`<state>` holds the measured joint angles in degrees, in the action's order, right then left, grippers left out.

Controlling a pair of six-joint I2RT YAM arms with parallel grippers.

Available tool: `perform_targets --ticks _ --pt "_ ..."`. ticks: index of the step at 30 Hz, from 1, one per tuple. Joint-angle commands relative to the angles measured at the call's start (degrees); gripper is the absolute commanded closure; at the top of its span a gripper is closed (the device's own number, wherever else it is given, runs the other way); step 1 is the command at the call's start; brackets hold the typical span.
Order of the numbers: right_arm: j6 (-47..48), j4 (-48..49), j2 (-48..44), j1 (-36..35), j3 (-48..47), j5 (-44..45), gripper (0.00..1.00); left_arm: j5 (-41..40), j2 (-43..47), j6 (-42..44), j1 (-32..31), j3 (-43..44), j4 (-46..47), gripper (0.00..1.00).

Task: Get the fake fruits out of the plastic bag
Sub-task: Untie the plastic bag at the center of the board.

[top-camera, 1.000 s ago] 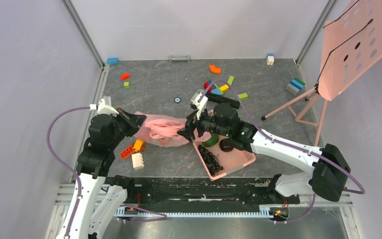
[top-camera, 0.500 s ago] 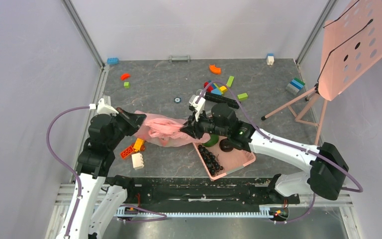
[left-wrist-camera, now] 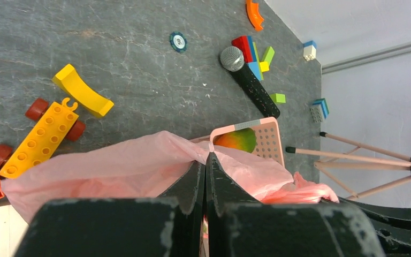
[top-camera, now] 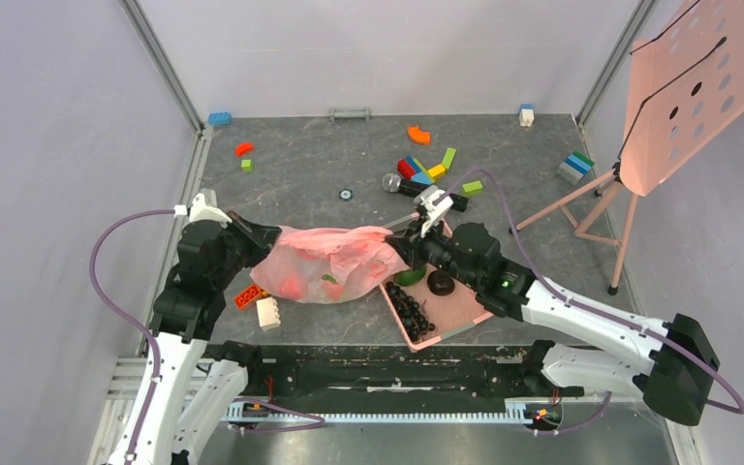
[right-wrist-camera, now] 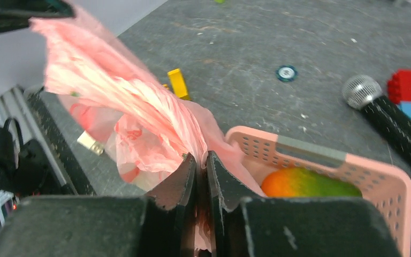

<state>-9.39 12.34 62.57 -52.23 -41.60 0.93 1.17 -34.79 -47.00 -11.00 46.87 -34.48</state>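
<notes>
The pink plastic bag (top-camera: 325, 254) hangs stretched between my two grippers, above the floor. My left gripper (top-camera: 263, 237) is shut on its left edge, and in the left wrist view the film (left-wrist-camera: 112, 166) is pinched at the fingertips (left-wrist-camera: 206, 158). At the bag's right end my right gripper (top-camera: 395, 248) is shut on a bunched strip of film (right-wrist-camera: 139, 107), right over the basket's far left corner. A red fake fruit (top-camera: 291, 286) and a small green patch (top-camera: 330, 279) show dimly through the sagging bottom; other contents are hidden.
A pink slotted basket (top-camera: 460, 312) under the right gripper holds a mango (top-camera: 409, 277), a dark round piece (top-camera: 440, 282) and black grapes (top-camera: 409, 310). Toy blocks (top-camera: 252, 294) lie under the bag's left end. A microphone (top-camera: 417, 190) lies behind; a music stand (top-camera: 697, 87) stands right.
My right gripper closed on the bag's right end and pulled it to the right. The bag went from a lifted bunch to a fuller pouch. The left gripper kept its hold.
</notes>
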Motion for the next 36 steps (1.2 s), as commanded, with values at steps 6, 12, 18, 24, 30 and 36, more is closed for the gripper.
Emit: perform_targets --ticks 6,12,18,24,30,36 --pt "-26.98 5.85 -9.35 1.07 12.56 26.55 0.97 -5.19 0.18 3.40 0.24 1.38 -1.08 0.97" --pt "-22.89 14.33 -8.63 1.04 13.57 18.19 0.96 -3.54 0.36 5.52 0.25 2.07 -1.25 0.63" --pt "-17.48 16.51 -6.22 1.03 10.81 9.41 0.96 2.27 2.13 9.62 0.24 2.74 2.56 0.11" --pt "-15.74 16.65 -3.53 1.06 8.46 3.96 0.96 24.95 2.53 16.05 0.20 1.59 18.30 0.01" --pt "-14.70 15.61 -1.17 1.07 6.05 1.93 0.96 30.25 3.55 27.39 -2.55 1.47 20.93 0.01" --pt "-13.90 14.61 0.31 1.07 4.38 1.63 0.96 29.47 8.81 37.49 -4.90 -2.21 20.06 0.00"
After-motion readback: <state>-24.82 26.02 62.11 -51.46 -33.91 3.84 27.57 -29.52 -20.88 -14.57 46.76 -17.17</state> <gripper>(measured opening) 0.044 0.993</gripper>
